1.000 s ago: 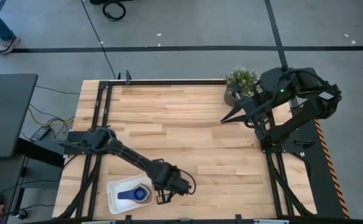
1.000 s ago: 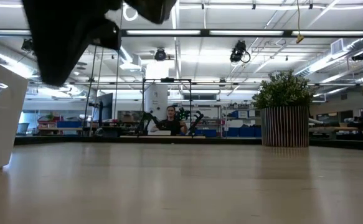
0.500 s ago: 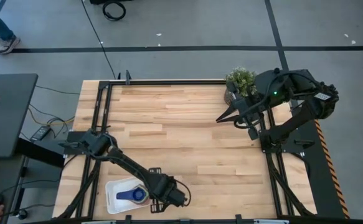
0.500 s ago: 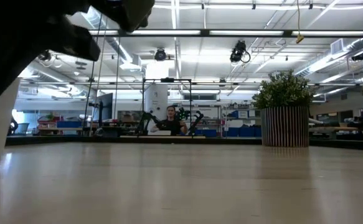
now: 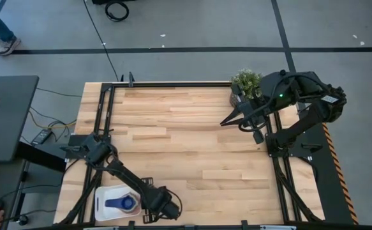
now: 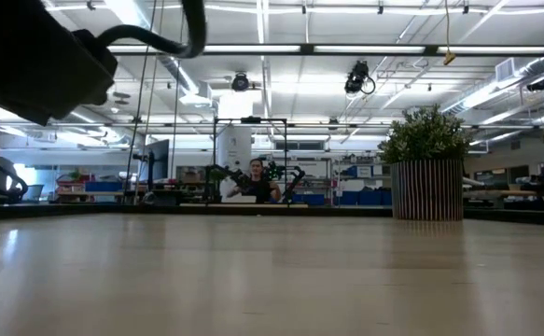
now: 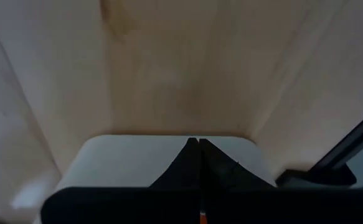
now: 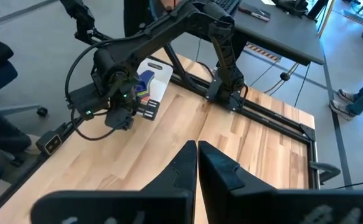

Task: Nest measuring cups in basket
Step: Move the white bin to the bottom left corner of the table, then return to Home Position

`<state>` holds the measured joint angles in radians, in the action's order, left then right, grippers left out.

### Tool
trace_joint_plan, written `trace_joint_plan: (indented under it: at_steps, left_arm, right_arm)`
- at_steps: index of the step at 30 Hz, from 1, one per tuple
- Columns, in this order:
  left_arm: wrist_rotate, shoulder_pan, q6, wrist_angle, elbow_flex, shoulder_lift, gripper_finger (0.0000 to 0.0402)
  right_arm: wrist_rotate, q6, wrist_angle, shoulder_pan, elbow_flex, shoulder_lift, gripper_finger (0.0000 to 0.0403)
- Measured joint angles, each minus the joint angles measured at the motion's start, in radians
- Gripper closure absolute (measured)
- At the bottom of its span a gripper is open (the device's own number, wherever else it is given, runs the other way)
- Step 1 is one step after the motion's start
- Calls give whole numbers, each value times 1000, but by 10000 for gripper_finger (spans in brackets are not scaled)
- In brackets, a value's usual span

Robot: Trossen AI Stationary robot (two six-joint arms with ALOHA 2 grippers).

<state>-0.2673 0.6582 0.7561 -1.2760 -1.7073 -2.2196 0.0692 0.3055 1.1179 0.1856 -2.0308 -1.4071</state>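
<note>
The white basket lies flat near the table's near-left corner, and a bright blue measuring cup sits inside it. My left gripper is shut and points steeply down at the basket's right end. In the left wrist view its fingertips reach the rounded end of the basket. My right gripper hangs shut and holds nothing, high over the far right of the table, beside the plant. The right wrist view shows the basket and blue cup far off. My left gripper meets the basket's right short end with its shut fingers, coming steeply from above. The gripper's own body hides the exact place of contact. The basket stays flat on the table.
A potted plant stands at the far right corner, seen as a slatted pot in the low view. Black frame rails run along the table's left and right sides. The basket lies close to the table's near edge. A person sits far behind.
My left gripper has gone toward the table's left and near edges and sunk lower, staying shut. The basket with the blue cup has slid along the table toward the left edge ahead of it, staying flat. It has left the low view.
</note>
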Motion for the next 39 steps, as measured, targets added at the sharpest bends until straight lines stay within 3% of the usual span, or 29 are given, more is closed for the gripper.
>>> trace_joint_plan:
  at_steps: [12,21,25,31,39]
  left_arm:
    - [-11,42,47,-4,2,40,401]
    - [186,-11,103,-145,0,276,401]
    - [316,-47,160,-136,0,415,401]
    - [605,-75,235,-131,0,640,399]
    - [933,-42,111,-137,0,906,395]
  right_arm:
    - [1,-9,-10,0,0,2,381]
    - [2,-136,40,0,0,83,381]
    - [3,-183,56,0,0,152,381]
    - [5,-239,58,0,0,265,381]
    - [5,-299,112,0,0,411,381]
